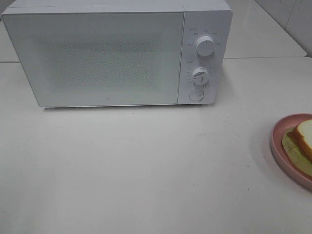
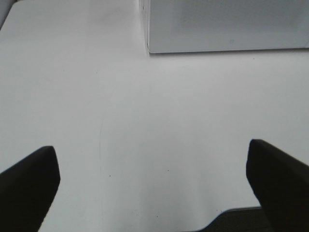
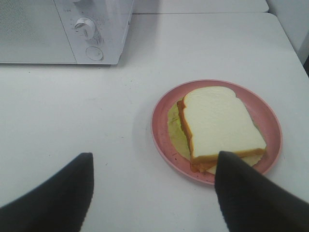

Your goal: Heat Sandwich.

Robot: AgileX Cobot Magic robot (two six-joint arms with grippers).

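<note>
Exterior high view shows a white microwave (image 1: 117,53) standing at the back of a pale table (image 1: 146,170), its door closed and its frosted front giving no sight of the interior. Two dials (image 1: 205,45) and a round button (image 1: 196,95) sit on the control panel at its right; the printed markings are too small to read. At the right edge of this view a pink plate (image 1: 280,141) is cut off by the frame, with only part of the sandwich (image 1: 304,139) visible on it. Neither arm appears in this view. Right wrist view shows the plate and sandwich whole: white bread on top, tan crust, green lettuce projecting beneath; the filling is barely discernible. The right gripper (image 3: 152,193) hangs above the table with its fingers spread apart and nothing between them; one fingertip (image 3: 241,183) overlaps the plate's near rim in the picture, contact indeterminate. Left wrist view shows the left gripper (image 2: 154,179) fully spread and empty over bare table, a lower corner of the microwave beyond.
</note>
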